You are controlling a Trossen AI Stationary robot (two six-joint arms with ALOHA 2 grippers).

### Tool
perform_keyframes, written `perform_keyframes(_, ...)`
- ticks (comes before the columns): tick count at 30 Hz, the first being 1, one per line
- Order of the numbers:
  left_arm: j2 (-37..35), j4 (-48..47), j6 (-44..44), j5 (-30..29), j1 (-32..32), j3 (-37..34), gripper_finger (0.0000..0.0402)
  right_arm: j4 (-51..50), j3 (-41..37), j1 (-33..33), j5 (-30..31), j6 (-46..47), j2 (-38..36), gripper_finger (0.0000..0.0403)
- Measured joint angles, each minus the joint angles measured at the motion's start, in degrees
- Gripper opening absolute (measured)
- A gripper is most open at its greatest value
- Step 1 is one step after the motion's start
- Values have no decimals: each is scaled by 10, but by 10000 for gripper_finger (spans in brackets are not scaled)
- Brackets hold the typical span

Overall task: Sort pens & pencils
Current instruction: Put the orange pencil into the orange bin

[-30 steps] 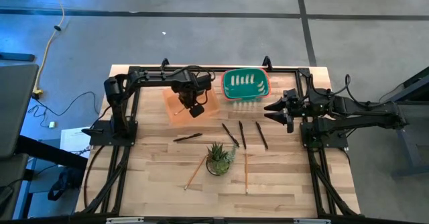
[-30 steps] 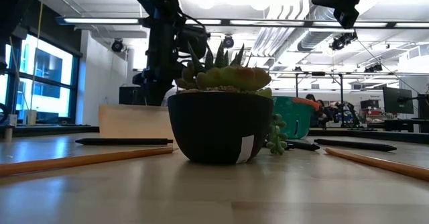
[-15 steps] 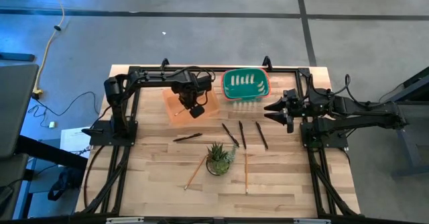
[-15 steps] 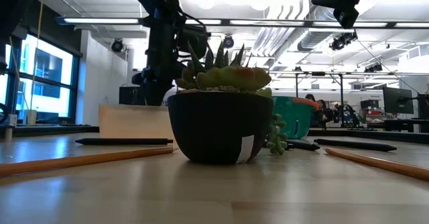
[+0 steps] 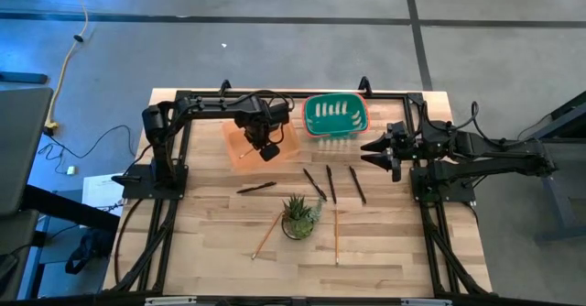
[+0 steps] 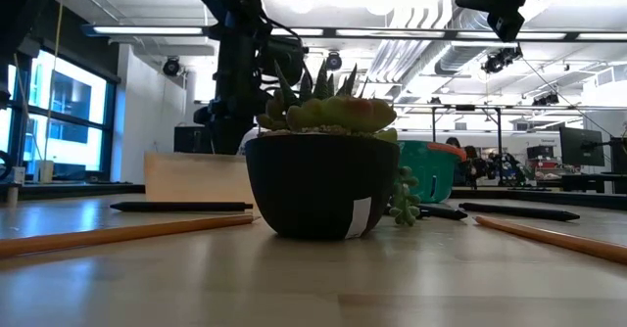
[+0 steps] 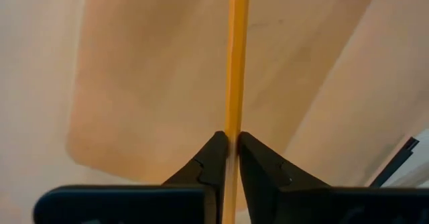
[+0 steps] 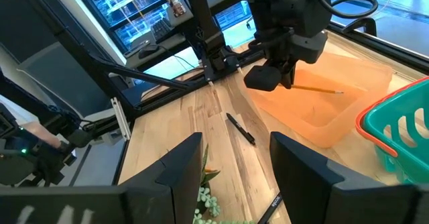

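My left gripper (image 5: 261, 148) hangs over the orange tray (image 5: 233, 134) at the far left and is shut on an orange-tan pencil (image 7: 236, 56). My right gripper (image 8: 234, 163) stands open and raised at the table's right, holding nothing. Several dark pens (image 5: 255, 188) (image 5: 314, 183) (image 5: 357, 185) lie flat on the wood near the middle. Two more pencils (image 5: 266, 236) (image 5: 336, 237) lie flat toward the near edge. My left gripper pinches the pencil's shaft (image 7: 233, 127) between its two fingertips. The fingers come from above, pointing down, and lie across the pencil. The pencil stays level over the tray, a long stretch (image 8: 318, 88) sticking out to one side. Whether it touches the tray's floor I cannot tell.
A green basket (image 5: 335, 115) stands at the far edge, right of the tray. A potted succulent (image 5: 299, 216) sits between the two loose pencils and fills the middle of the low view (image 6: 320, 185).
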Motion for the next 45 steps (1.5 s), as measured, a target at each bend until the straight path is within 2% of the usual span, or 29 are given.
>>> perform_keyframes(8,0,10,-1,0,0,0,40,0,0,0,0,0,0,165)
perform_keyframes(17,0,8,-1,26,-6,0,42,0,0,0,0,0,0,165)
perform_keyframes(30,-9,-12,-9,-5,-32,7,42,0,0,0,0,3,0,165)
perform_keyframes(45,-87,-9,-29,-26,-42,59,42,0,0,0,0,3,0,165)
